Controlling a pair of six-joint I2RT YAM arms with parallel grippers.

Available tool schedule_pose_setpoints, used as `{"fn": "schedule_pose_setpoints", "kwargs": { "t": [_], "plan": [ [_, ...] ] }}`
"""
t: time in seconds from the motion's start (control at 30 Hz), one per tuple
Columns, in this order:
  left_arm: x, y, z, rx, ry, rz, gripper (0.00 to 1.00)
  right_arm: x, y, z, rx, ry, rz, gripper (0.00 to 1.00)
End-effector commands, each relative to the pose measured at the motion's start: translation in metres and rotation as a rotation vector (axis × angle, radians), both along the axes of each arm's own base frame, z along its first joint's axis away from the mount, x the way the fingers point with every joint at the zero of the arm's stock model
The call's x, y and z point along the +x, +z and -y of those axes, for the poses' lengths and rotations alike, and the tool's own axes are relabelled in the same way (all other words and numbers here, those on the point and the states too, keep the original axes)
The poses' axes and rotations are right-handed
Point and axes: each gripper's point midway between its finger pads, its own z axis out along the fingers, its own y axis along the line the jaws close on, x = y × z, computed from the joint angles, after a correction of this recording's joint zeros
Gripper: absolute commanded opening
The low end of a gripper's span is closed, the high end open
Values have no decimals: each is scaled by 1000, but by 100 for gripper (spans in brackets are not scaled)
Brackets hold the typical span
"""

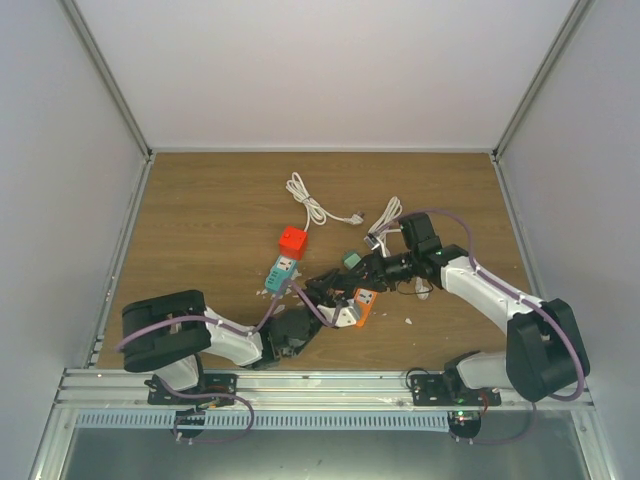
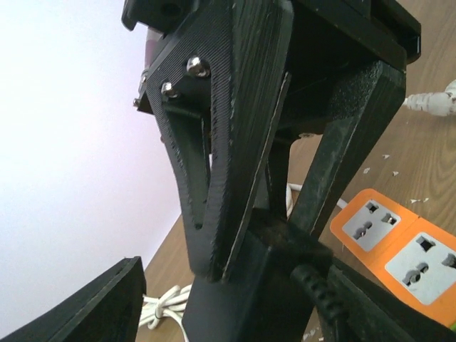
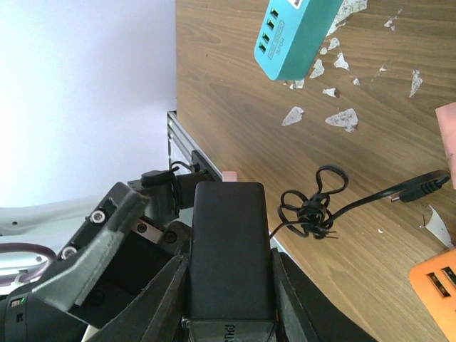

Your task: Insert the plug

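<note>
At the middle of the table, just beside the orange power strip (image 2: 399,242), the right claw (image 3: 229,285) is clamped on the black plug block (image 3: 228,235). The left claw (image 2: 239,271) gapes around that same block, with its lower-left finger (image 2: 92,306) still clear of it.

A brown wooden table (image 1: 200,220) spreads beneath the jaws; plain white walls (image 1: 320,70) stand beyond them, evenly lit.

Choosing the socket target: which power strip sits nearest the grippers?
The orange strip, with white socket faces, right beside them; the teal strip lies farther left, by the red cube.
</note>
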Motion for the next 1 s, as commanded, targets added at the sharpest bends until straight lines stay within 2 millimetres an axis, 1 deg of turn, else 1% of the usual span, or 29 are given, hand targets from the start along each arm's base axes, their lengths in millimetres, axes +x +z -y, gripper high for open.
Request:
{"fn": "schedule_pose_setpoints", "kwargs": {
  "t": [0.0, 0.1, 0.23, 0.33, 0.43, 0.5, 0.53, 0.57, 0.6, 0.63, 0.73, 0.77, 0.83, 0.97],
  "plan": [
    [10, 18, 5, -78, 29, 14, 63, -3, 9, 1, 39, 8, 7, 1],
    [16, 18, 4, -84, 44, -6, 57, -4, 12, 1, 46, 12, 11, 0],
    [24, 13, -1, -85, 69, -38, 50, -6, 13, 1, 50, 15, 12, 1],
    [27, 10, -3, -84, 81, -51, 48, -6, 14, 1, 53, 17, 13, 0],
    [29, 6, -3, -72, 85, -69, 41, -6, 14, 0, 55, 20, 13, 0],
    [30, 4, -2, -71, 82, -83, 33, -6, 15, 0, 59, 21, 15, 1],
    [30, 4, -2, -71, 80, -88, 27, -5, 17, 0, 61, 21, 18, 1],
    [30, 4, -2, -74, 81, -90, 16, -5, 17, 0, 61, 21, 20, 1],
    [30, 4, -3, -77, 82, -93, 7, -5, 18, 0, 62, 22, 22, 3],
    [31, 5, -3, -82, 81, -95, 3, -5, 19, 0, 64, 23, 29, 5],
    [30, 5, -6, -86, 83, -95, 2, -4, 21, 0, 66, 23, 36, 12],
    [30, 6, -6, -88, 81, -96, 0, -4, 22, 0, 67, 24, 36, 18],
    [29, 6, -7, -92, 76, -98, 0, -4, 22, -1, 70, 25, 42, 39],
    [27, 8, -10, -105, 68, -101, 0, -3, 24, -1, 72, 32, 50, 63]
  ]
}}
